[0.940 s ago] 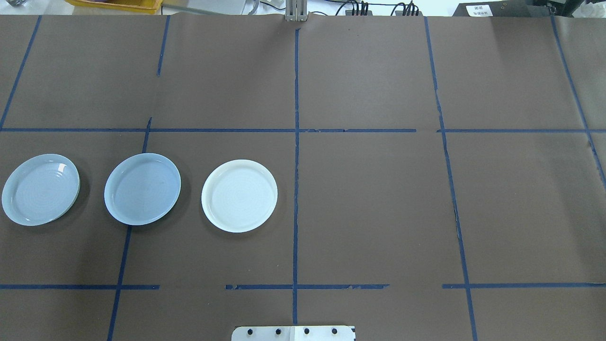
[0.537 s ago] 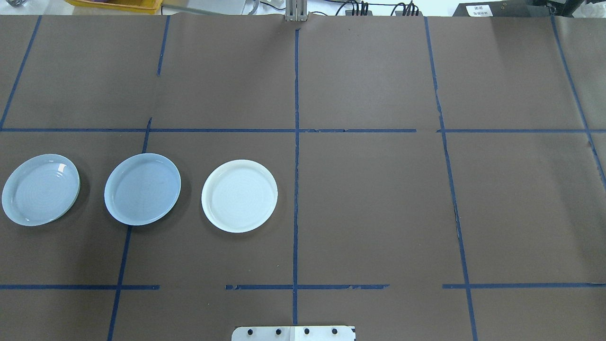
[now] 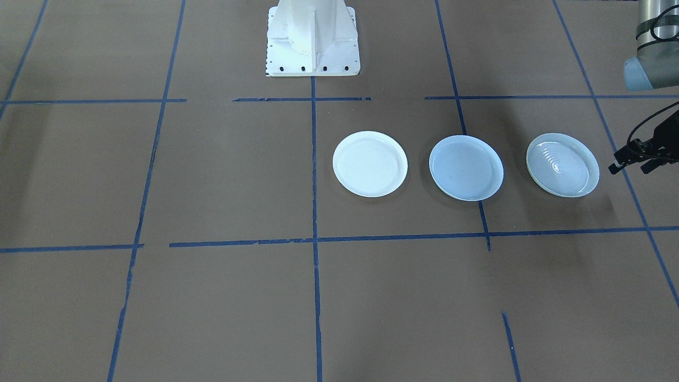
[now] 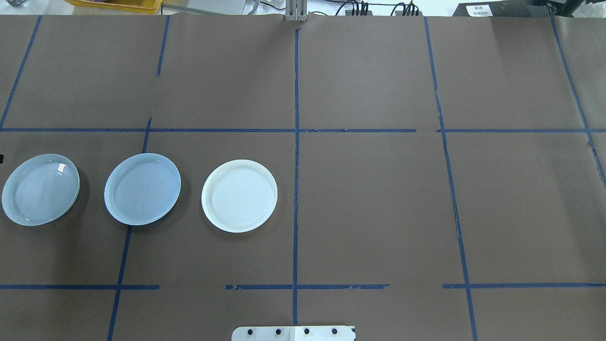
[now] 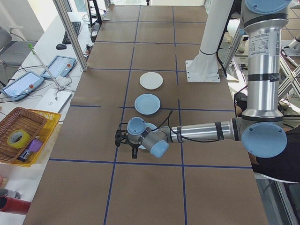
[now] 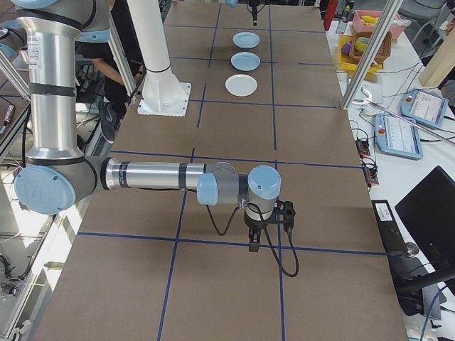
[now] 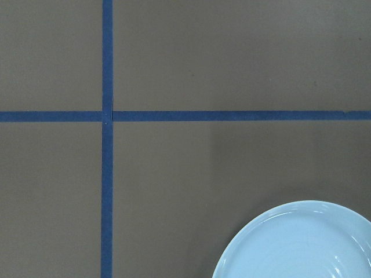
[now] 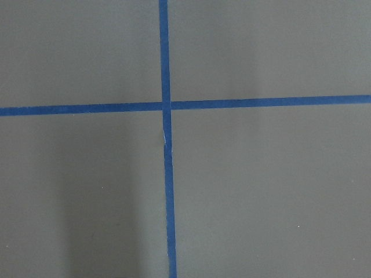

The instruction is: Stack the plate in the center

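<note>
Three plates lie in a row on the brown table. The middle one is the center plate [image 4: 142, 189] [image 3: 466, 167], pale blue-grey and smooth inside. A white plate [image 4: 239, 195] [image 3: 370, 164] lies on one side of it and a ringed bluish plate [image 4: 40, 189] [image 3: 562, 165] on the other. My left gripper [image 3: 631, 168] [image 5: 125, 149] hovers just outside the ringed plate with its fingers apart and nothing in them. The left wrist view catches that plate's rim [image 7: 301, 243] at bottom right. My right gripper [image 6: 266, 231] hangs far from the plates over a tape crossing; I cannot tell its state.
Blue tape lines divide the table into squares. The white robot base [image 3: 313, 37] stands at the table's near edge. A yellow basket [image 5: 23, 136] and tablets [image 5: 58, 66] sit on a side bench beyond the far edge.
A black tip of the left gripper has come into the overhead view at its left edge, beside the ringed plate. The plates have not moved.
</note>
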Action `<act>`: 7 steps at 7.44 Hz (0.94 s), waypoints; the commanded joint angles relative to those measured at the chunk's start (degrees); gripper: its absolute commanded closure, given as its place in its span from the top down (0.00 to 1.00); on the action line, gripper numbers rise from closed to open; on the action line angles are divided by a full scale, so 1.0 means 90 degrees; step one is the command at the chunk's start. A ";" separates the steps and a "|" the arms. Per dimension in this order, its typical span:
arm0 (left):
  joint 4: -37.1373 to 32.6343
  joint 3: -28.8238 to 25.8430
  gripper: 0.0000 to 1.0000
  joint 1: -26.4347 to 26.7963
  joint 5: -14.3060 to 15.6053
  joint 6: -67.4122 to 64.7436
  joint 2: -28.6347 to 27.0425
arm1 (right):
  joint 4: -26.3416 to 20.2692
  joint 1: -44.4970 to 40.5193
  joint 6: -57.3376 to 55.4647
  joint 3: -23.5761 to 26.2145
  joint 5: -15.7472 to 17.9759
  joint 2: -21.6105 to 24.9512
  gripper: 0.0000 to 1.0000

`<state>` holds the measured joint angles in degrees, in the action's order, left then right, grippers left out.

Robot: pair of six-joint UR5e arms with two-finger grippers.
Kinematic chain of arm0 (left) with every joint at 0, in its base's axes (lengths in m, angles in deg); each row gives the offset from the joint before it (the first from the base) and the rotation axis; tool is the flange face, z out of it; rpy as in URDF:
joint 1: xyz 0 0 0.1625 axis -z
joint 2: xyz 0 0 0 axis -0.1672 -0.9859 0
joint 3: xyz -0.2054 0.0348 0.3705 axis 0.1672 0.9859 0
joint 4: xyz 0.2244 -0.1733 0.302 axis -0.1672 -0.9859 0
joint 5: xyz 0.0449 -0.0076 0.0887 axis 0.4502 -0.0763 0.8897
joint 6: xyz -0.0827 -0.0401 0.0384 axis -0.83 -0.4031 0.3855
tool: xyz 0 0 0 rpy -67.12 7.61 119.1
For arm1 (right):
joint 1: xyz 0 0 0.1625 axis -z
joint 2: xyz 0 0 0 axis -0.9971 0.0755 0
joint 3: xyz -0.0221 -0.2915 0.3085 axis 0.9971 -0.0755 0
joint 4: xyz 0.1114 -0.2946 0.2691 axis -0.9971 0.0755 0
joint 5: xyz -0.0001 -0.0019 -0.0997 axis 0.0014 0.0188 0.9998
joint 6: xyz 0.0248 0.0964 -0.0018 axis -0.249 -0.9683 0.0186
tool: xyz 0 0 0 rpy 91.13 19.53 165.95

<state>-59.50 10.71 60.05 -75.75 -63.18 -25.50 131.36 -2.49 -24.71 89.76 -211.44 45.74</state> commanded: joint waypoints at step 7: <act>-0.0536 -0.0272 0.92 -0.0778 0.0107 -0.0499 -0.0007 | 0.0000 0.0000 0.0000 0.0000 -0.0005 0.0000 1.00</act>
<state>-64.29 8.27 53.45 -74.79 -67.66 -25.56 131.36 -2.49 -24.71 89.76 -211.45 45.74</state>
